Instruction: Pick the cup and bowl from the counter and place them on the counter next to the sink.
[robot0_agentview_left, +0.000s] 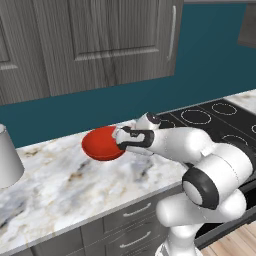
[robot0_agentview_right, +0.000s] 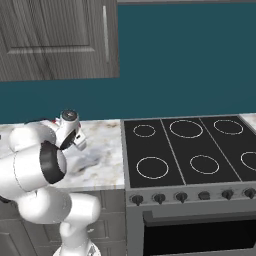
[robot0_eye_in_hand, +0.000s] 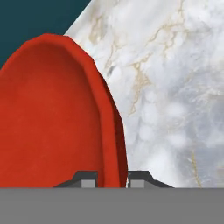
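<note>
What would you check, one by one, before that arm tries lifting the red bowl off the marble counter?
1. Fingers astride the rim of the bowl: ok, one tip inside, one outside.
2. Gripper shut on the rim: ok.
3. Bowl lifted off the counter: cannot tell.
4. Space around the bowl: ok, the pale grey container stands well apart.
5. Stovetop out of the way: ok.
6. Sink location: cannot tell.

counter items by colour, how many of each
red: 1, the bowl, its rim between the gripper tips
pale grey: 1, the tapered container
total: 2, both on the marble counter
</note>
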